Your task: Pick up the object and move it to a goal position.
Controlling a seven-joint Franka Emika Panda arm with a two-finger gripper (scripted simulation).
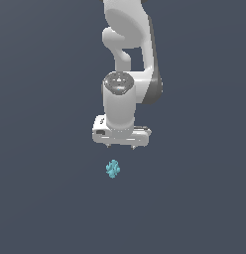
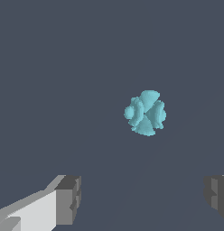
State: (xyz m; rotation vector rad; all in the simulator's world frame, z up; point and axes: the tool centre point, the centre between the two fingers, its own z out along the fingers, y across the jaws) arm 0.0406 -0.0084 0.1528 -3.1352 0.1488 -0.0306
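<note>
The object is a tiny lumpy cyan clump (image 1: 113,169) on the dark floor, much smaller than the white gripper. In the exterior view my gripper (image 1: 121,147) points down and sits just beyond the clump, slightly to the exterior view's right of it. In the wrist view the clump (image 2: 146,113) lies ahead of the fingers, apart from them. The two grey fingertips (image 2: 68,200) stand wide apart with nothing between them. My gripper (image 2: 143,198) is open and empty.
A plain dark grey floor (image 1: 45,198) surrounds the clump. The white arm (image 1: 130,44) rises behind the gripper toward the top of the exterior view. No goal marker shows.
</note>
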